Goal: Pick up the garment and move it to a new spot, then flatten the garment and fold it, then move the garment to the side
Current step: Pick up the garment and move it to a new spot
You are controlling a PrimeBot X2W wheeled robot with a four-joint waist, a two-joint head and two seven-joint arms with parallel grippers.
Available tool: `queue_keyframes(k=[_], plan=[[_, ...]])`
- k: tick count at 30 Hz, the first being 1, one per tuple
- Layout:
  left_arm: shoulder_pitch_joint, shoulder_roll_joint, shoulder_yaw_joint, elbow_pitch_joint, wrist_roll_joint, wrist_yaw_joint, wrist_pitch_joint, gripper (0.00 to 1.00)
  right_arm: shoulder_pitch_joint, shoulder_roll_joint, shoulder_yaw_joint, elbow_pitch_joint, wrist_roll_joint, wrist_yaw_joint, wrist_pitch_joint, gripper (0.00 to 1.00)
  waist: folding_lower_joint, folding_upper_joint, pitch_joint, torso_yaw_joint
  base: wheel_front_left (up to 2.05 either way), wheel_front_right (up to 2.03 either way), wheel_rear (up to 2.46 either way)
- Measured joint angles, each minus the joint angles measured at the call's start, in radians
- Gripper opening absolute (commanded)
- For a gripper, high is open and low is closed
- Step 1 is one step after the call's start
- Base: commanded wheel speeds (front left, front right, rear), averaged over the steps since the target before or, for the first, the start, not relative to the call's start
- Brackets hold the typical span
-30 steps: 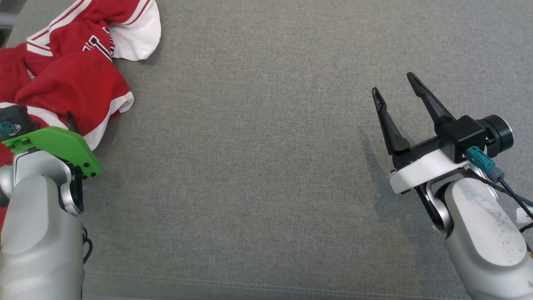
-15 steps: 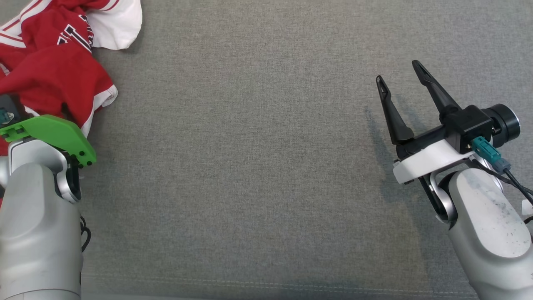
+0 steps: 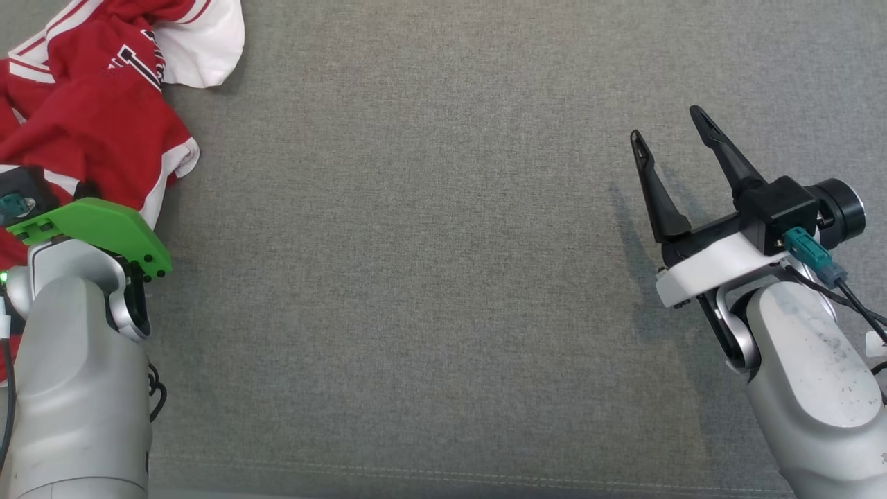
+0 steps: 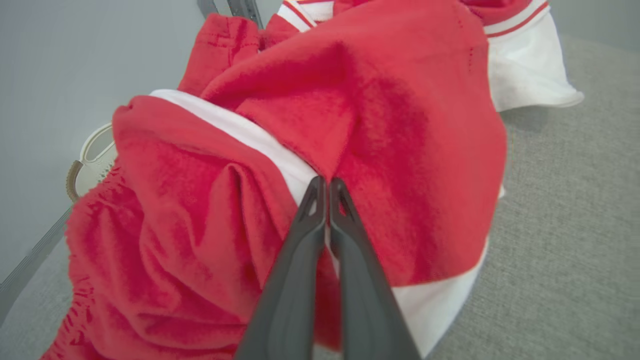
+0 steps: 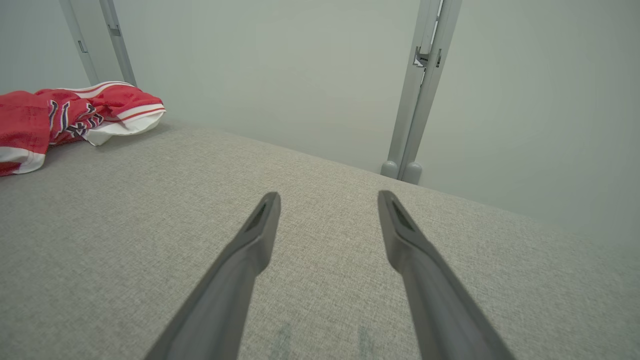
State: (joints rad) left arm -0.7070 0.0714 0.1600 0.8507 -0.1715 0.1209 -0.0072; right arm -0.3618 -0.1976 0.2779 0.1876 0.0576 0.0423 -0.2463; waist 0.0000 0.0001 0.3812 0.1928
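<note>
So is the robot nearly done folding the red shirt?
No. Nothing looks done: the garment lies crumpled at the left edge of the grey surface. The left hand is shut on a fold of it; the right hand is open, away from it. Moving, flattening, folding and setting aside are all left.

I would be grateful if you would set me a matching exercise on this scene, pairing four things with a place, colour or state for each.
Things:
1. left hand
2. right hand
3. garment
4. left wrist bracket

Descriptions:
A. green
B. open, over the bare grey surface
C. red and white, crumpled at the far left
D. shut, pinching a fold

Pairs: 1-D, 2-B, 3-C, 4-A
</note>
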Motion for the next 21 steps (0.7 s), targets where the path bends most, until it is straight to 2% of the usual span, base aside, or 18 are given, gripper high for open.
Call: queue_keyframes(k=[9,16,21], plan=[[-0.003,-0.004,-0.002,-0.011,-0.005,-0.008,-0.113,0.0,0.001,0.017,-0.001,0.031,0.007,-0.001,-0.003,1.0,0.0,0.0,-0.049,0.005,0.0,0.0,0.0],[-0.003,-0.018,-0.034,-0.064,-0.006,-0.052,-0.222,0.0,0.012,0.04,-0.006,0.06,0.017,-0.018,-0.004,1.0,0.0,0.0,-0.104,0.001,0.0,0.0,0.0],[0.001,-0.031,-0.072,-0.12,-0.004,-0.092,-0.233,0.0,0.052,0.053,-0.014,0.078,0.035,-0.027,-0.005,1.0,0.0,0.0,-0.152,-0.01,0.0,0.0,0.0]])
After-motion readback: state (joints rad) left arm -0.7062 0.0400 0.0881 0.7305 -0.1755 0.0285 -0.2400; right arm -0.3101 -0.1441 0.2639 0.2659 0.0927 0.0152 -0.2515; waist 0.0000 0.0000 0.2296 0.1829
